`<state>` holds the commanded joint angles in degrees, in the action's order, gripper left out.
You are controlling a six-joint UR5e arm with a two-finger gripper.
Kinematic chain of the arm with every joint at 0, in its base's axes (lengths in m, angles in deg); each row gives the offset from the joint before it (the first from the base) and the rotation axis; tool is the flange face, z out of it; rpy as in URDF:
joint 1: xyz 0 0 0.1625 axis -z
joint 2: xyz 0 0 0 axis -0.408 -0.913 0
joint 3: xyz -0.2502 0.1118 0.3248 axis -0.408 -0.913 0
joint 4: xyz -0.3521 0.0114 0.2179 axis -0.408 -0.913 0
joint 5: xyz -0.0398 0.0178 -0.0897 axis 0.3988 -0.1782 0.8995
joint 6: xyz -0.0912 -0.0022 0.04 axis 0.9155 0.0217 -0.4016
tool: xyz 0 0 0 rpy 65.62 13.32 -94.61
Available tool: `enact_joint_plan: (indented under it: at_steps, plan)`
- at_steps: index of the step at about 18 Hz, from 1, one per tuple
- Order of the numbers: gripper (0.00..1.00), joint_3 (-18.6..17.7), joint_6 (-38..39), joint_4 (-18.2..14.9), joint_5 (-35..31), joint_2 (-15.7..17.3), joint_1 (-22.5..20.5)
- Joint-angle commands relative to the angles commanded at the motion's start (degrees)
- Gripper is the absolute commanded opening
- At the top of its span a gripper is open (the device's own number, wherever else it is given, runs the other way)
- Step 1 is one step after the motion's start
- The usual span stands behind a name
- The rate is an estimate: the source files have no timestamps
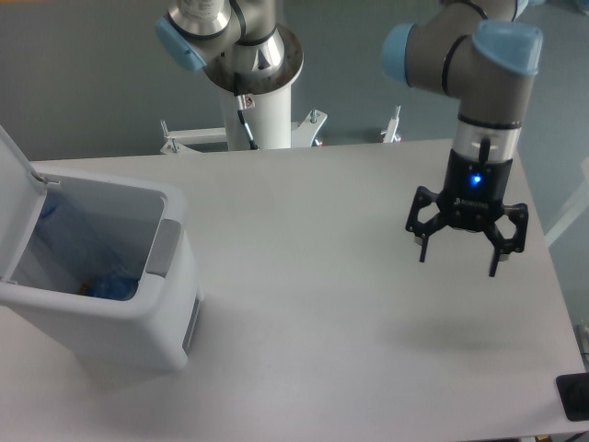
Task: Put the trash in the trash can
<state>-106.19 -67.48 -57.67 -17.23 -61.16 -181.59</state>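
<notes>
1. Camera view from above: the bin (101,304) stands at the left edge of the desk (313,304), its white lid (17,189) hinged up and back, a grey panel (164,249) on the side facing the middle of the desk.
2. Inside the bin, something blue (112,287) lies at the bottom with a small orange-brown spot beside it; no paper wad or bottle can be made out there or anywhere on the desk.
3. The gripper (457,261) hangs above the right part of the desk, well apart from the bin, pointing down at a slant.
4. Its jaws are spread wide and hold nothing; a blue light glows on the black body above them.
5. A faint shadow lies on the desk below and just in front of the gripper.
6. The arm (488,64), grey with pale blue joint caps, runs up from the gripper and out of the top of the picture.
7. Its white base column (262,101) stands behind the far edge of the desk.
8. A dark object (574,396) sits at the desk's near right corner, cut off by the frame.
</notes>
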Motion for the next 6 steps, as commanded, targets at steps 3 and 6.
enact_joint_plan:
  at_steps: [3, 6]
  plan:
    - [1.00, 2.02, -1.14, -0.98, -9.95, -2.55, 5.63]
    - [1.00, 1.42, -1.15, -0.89, -10.51, -2.73, 5.72]
